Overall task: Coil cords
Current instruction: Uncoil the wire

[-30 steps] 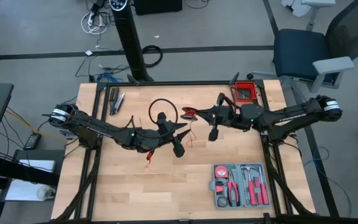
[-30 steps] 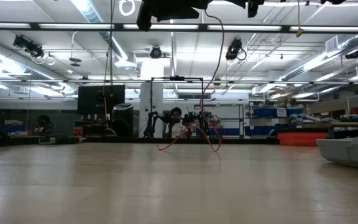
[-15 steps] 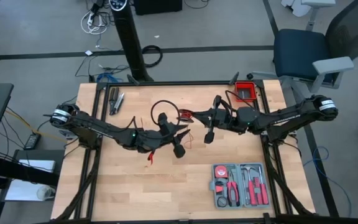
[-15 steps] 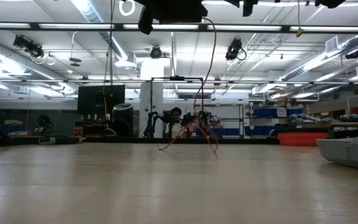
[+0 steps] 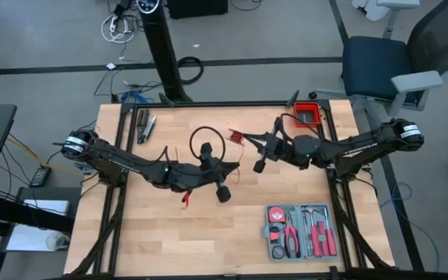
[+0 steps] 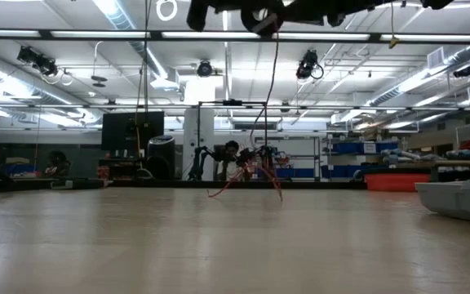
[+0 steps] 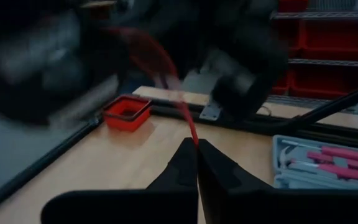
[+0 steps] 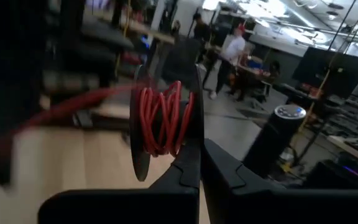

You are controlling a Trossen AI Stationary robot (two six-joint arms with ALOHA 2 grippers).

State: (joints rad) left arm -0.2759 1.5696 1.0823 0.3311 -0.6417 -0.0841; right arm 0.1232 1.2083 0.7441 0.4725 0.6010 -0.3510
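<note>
hanging above the middle of the bench [image 5: 169, 233], the two dark arms meet from either side with the thin red cord [image 5: 239, 139] strung between them. the right pincer [image 5: 243, 140] sits over the far half of the bench, clenched on the rim of a black spool of the cord; in the right wrist view the red loops [image 8: 165, 120] are wound on the spool just beyond its closed fingers [image 8: 194, 167], with one strand running off toward the other arm. the left pincer [image 5: 237, 165] is just beside and nearer the bench's middle, also clenched, and in the left wrist view its two fingertips [image 7: 185, 155] meet on a single strand of the cord [image 7: 188, 124] that rises away from them. a loose tail of the cord [image 5: 185, 199] shows under the left arm, close to the bench surface. in the low view the cord [image 6: 255, 167] drops from the arms overhead and ends in a loose red tangle touching the bench far off. a grey case [image 5: 300, 231] of red-handled tools lies open near the front right corner, well apart from both pincers. a red bin [image 5: 307, 115] sits at the far right corner, and a few dark tools [image 5: 145, 124] lie at the far left edge. people show in the room behind, too small to tell more.
</note>
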